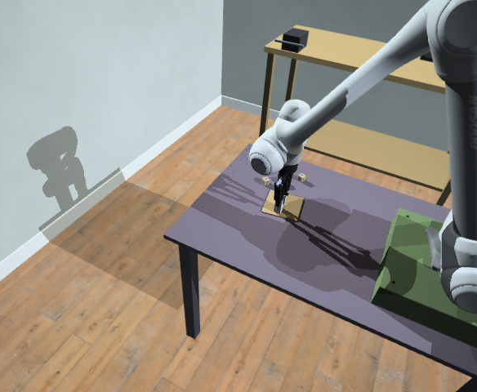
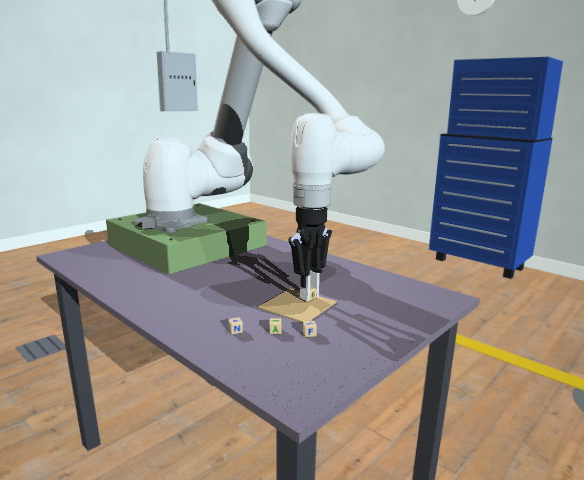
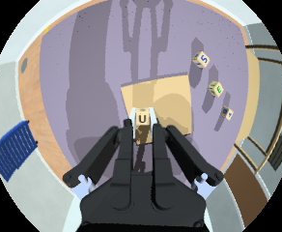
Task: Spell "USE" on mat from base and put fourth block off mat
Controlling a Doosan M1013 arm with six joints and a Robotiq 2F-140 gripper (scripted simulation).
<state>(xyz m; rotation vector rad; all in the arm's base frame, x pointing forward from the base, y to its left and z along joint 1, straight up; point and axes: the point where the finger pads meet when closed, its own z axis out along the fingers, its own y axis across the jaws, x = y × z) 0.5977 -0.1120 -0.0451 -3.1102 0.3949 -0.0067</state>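
While over mat (image 1: 296, 202) (image 2: 287, 304) (image 3: 172, 92), gripper (image 1: 279, 208) (image 2: 311, 291) (image 3: 142, 114)'s jaws nearly shut, gripping U blk (image 2: 312, 293) (image 3: 142, 119) btwn fingertips.

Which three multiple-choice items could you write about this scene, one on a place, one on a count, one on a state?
1. Where is the green rectangular base?
A) On the table
B) On the floor
C) On the mat

2. How many blocks lie off the mat?
A) One
B) Two
C) Three

3. How is the tool?
A) Wide open
B) Shut on a block
C) Shut on nothing

1 A: the green rectangular base stands on the purple rectangular table.
2 C: three small wooden lettered cubes lie beside the tan square mat.
3 B: the black tool grips the wooden U cube.
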